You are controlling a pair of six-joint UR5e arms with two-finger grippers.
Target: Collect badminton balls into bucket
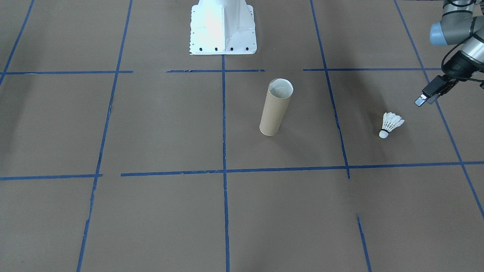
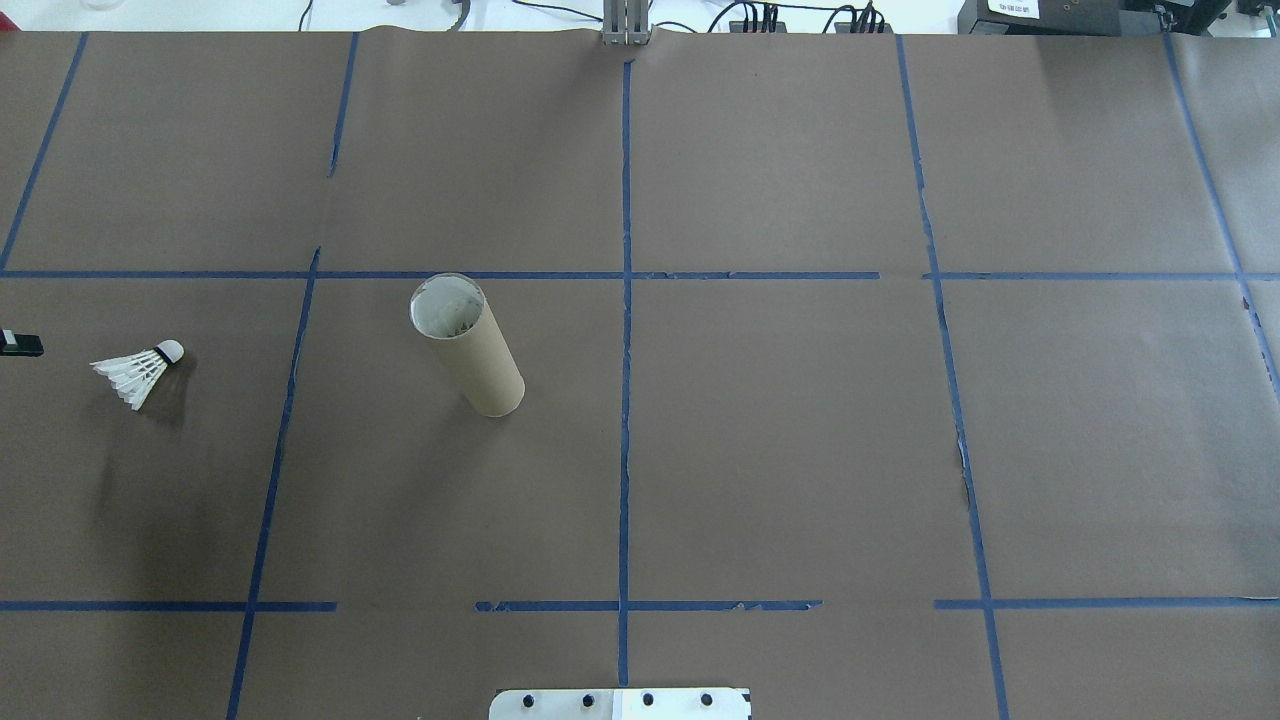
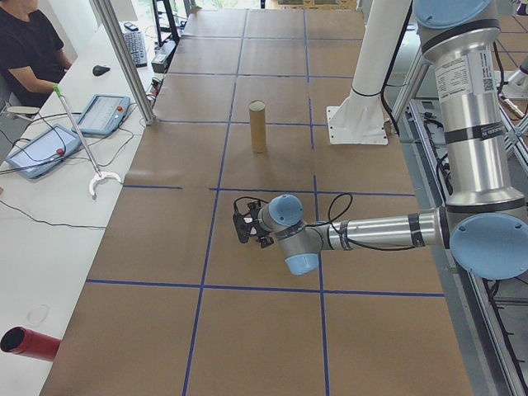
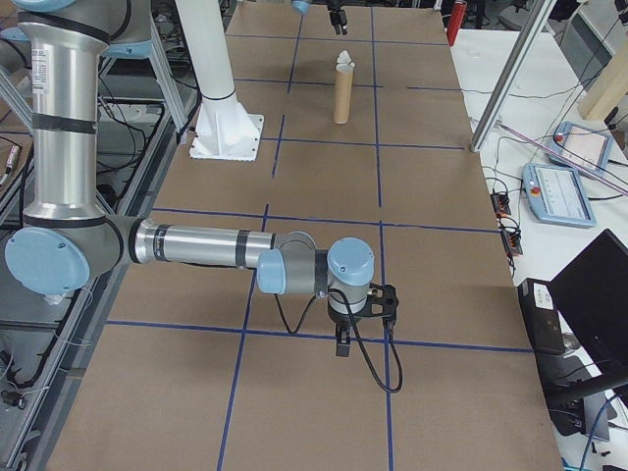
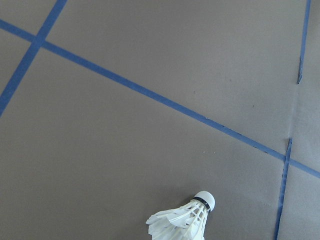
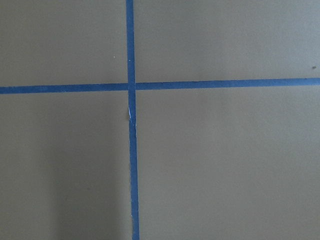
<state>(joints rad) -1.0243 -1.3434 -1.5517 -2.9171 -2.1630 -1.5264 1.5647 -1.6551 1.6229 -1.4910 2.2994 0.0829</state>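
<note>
A white feather shuttlecock (image 1: 390, 124) lies on its side on the brown table, cork tip toward the operators' side; it also shows in the overhead view (image 2: 138, 370) and low in the left wrist view (image 5: 182, 222). The bucket, a brown cardboard tube (image 1: 275, 107), stands upright near the table's middle (image 2: 468, 345), with nothing visible inside. My left gripper (image 1: 426, 100) hovers above the table just outward of the shuttlecock, fingers slightly apart and holding nothing; only one fingertip (image 2: 22, 344) reaches into the overhead view. My right gripper (image 4: 343, 343) hangs low over the far right of the table; I cannot tell its state.
The robot's white metal base (image 1: 222, 28) stands behind the tube. Blue tape lines grid the brown paper. A person (image 3: 29, 49) sits at a side bench with tablets (image 3: 103, 114) and a red tube (image 3: 29, 342).
</note>
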